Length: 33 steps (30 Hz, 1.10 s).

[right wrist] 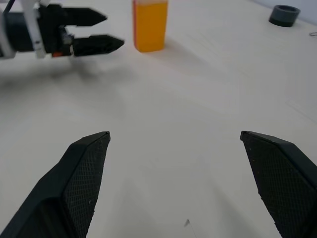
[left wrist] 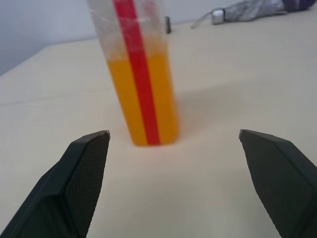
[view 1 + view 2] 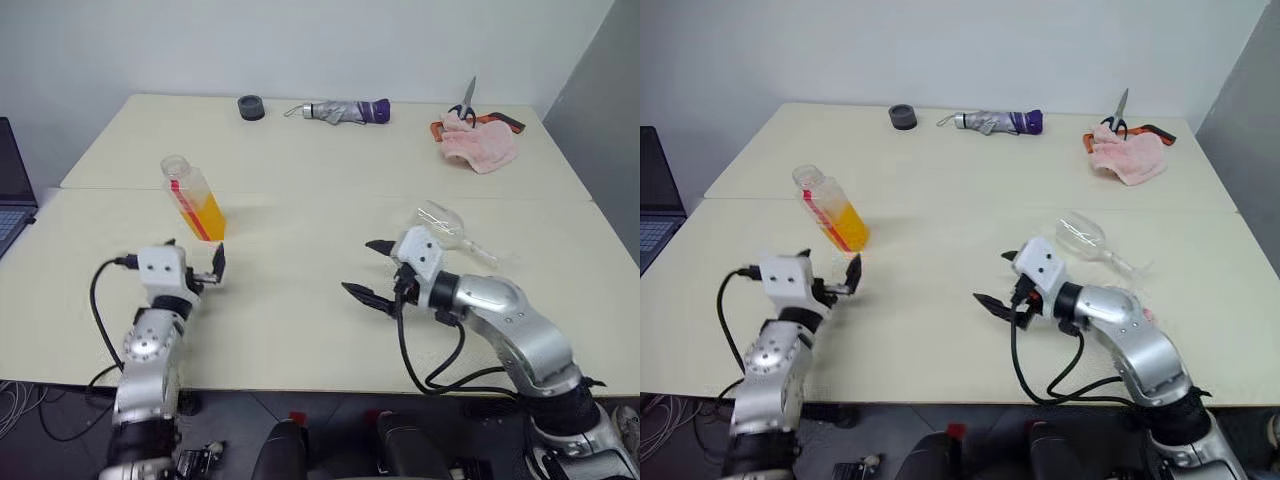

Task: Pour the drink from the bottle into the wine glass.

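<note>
Nearest, both grippers are hovering low over the cream table (image 3: 300, 330). The left gripper (image 3: 195, 268) is pointing ahead with its fingers (image 2: 79, 178) spread wide and holding nothing. Just beyond its tips the bottle (image 3: 193, 199) is standing on the table, uncapped and apart from the fingers, with the orange drink (image 2: 143, 99) filling roughly its lower half and a red strip running down its side. The right gripper (image 3: 370, 270) is angling toward the left, its fingers (image 1: 81, 183) likewise parted wide and empty. Right behind that wrist the wine glass (image 3: 1087, 240) is lying tipped on its side on the table, stem pointing away to the right. Farther back, along the far edge, a dark tape roll (image 3: 251, 107), a folded umbrella (image 3: 345, 111), and scissors (image 3: 466, 101) next to a pink cloth (image 3: 478, 144) are resting.
</note>
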Tool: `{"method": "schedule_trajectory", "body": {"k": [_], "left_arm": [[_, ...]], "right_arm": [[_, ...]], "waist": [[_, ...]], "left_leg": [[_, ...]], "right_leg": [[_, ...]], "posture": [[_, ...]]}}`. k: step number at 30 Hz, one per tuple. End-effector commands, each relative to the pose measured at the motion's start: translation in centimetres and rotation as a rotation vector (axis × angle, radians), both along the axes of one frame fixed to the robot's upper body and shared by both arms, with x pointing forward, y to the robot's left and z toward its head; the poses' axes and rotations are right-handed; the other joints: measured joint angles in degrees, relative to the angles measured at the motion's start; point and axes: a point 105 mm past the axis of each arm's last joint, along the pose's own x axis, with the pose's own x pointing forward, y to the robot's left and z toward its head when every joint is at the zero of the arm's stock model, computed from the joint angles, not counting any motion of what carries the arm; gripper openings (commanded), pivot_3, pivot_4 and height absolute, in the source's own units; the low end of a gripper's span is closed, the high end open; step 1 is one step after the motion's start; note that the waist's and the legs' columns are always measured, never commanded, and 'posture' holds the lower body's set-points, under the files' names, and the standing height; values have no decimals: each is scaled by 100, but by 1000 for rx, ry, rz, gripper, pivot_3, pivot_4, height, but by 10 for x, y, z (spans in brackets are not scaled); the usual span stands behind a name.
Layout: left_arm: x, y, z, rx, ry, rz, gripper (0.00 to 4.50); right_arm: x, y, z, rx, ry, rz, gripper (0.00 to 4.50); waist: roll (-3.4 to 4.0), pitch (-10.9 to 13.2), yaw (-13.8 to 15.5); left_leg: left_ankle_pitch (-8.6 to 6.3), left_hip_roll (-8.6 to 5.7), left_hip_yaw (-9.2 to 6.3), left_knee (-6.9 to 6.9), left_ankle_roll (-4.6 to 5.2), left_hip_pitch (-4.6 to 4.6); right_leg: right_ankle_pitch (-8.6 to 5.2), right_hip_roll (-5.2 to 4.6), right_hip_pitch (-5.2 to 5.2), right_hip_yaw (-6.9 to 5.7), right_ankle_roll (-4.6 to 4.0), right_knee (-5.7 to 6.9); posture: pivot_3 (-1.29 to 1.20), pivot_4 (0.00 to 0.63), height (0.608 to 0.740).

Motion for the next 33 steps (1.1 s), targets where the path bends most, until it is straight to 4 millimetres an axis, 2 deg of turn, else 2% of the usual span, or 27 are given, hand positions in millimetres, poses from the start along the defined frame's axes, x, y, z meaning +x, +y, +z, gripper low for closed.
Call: {"method": "schedule_trajectory", "body": {"k": [1,2,4,7,9,13,18,24,33], "left_arm": [[-8,-39,13,42,-46,-135,4472],[-10,-48,12,41,-40,-170,4472],[-6,-86,17,35,-44,-363,4472],[-1,-115,26,54,-32,-559,4472],[2,-127,32,86,-22,-664,4472],[9,-141,42,152,-28,-781,4472],[5,-166,43,234,-34,-935,4472],[-1,-181,39,277,-40,-1016,4472],[-1,-191,36,276,-47,-1032,4472]], "right_arm": [[-4,-18,22,53,-50,-72,4500],[-4,-22,24,62,-47,-92,4500],[5,-51,31,86,-43,-207,4500],[17,-83,40,94,-35,-339,4500],[22,-99,42,69,-11,-398,4500],[30,-116,33,-95,99,-460,4500],[53,-141,24,-243,203,-524,4500],[70,-153,11,-423,275,-473,4500],[92,-161,4,-587,371,-404,4500]], "waist": [[0,0,1],[0,0,5],[0,0,31],[-1,0,37],[0,-1,16],[7,-4,-57],[8,-3,-77],[8,-2,-55],[10,0,-45]], "left_leg": [[0,-1,2,0,0,1],[0,-4,1,0,0,2],[0,-8,1,1,0,5],[1,-21,6,5,0,5],[1,-28,12,6,0,7],[0,-18,25,-10,1,21],[0,-16,34,-8,2,21],[-1,-20,37,-7,3,12],[-1,-17,31,-6,3,8]], "right_leg": [[0,0,0,2,0,0],[0,5,2,1,0,0],[1,20,6,0,3,0],[6,22,10,1,11,-2],[6,33,10,6,11,-2],[5,43,8,19,7,-1],[4,48,6,29,6,-2],[4,39,2,30,7,-13],[4,37,0,25,6,-15]], "posture": [[0,150,740],[0,150,740],[0,150,740],[0,150,740],[0,150,740],[0,150,740],[0,150,740],[0,150,740],[0,150,740]]}}
